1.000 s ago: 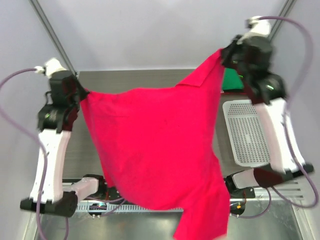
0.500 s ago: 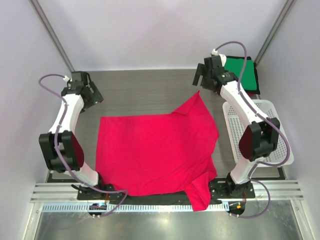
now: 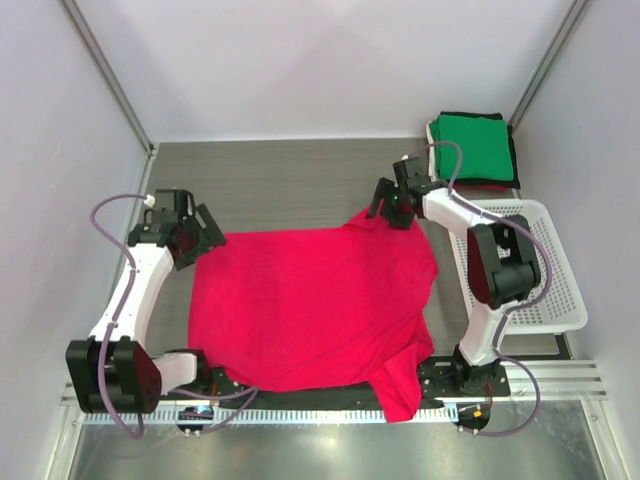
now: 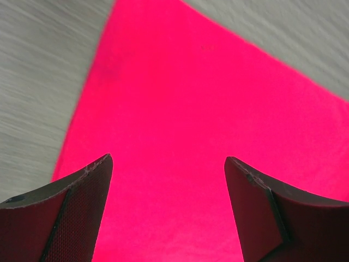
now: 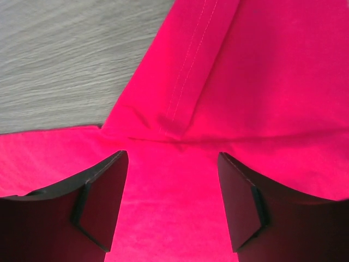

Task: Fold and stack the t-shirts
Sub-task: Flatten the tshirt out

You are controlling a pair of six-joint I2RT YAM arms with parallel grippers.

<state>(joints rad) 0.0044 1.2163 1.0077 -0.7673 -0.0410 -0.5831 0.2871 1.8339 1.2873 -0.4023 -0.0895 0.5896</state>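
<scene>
A bright red-pink t-shirt [image 3: 315,305] lies spread on the grey table, one sleeve hanging over the near edge between the arm bases. My left gripper [image 3: 205,240] is open just above the shirt's far left corner [image 4: 180,98]. Nothing sits between its fingers [image 4: 82,185]. My right gripper [image 3: 390,213] is open over the shirt's far right part, above a stitched hem fold [image 5: 188,82]. Both hold nothing. A pile of folded t-shirts with a green one [image 3: 472,140] on top sits at the back right.
A white mesh basket [image 3: 535,265] stands at the right, beside the right arm. Bare grey table [image 3: 280,180] lies beyond the shirt. Walls and slanted frame posts close in the left, back and right sides.
A second ago both grippers held the shirt up by its corners. They let go, the shirt dropped flat onto the table, and both grippers came down low over its far corners.
</scene>
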